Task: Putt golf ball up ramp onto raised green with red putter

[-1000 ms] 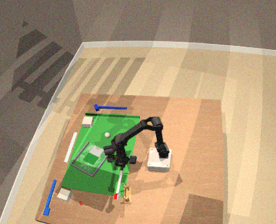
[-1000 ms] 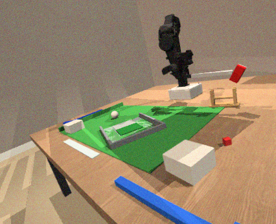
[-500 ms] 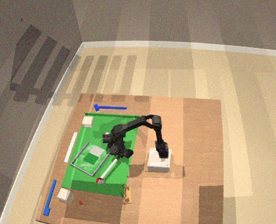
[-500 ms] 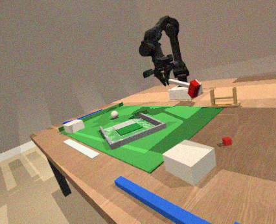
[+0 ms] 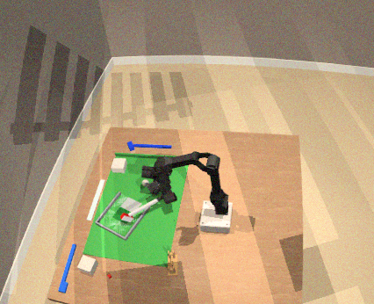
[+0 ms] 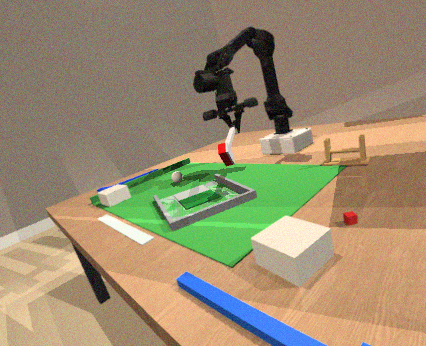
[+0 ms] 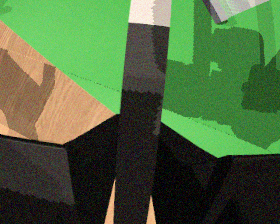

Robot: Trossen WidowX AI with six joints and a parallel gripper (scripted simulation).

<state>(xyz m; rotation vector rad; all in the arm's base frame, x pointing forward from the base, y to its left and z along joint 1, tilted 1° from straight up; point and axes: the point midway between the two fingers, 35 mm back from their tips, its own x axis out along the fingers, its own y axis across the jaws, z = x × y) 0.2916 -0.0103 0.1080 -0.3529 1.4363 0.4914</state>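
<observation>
Red putter [image 6: 227,147] is picked up, fingers pinching its shaft.
Ball [image 6: 176,176] sits beside the raised green [image 6: 199,198], not putted yet.

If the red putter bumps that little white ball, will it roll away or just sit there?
It will probably roll: the golf ball looks round and smooth, resting free on the flat green mat. It seems small next to the red putter in the end effector, so even a gentle tap might send it off.
</observation>
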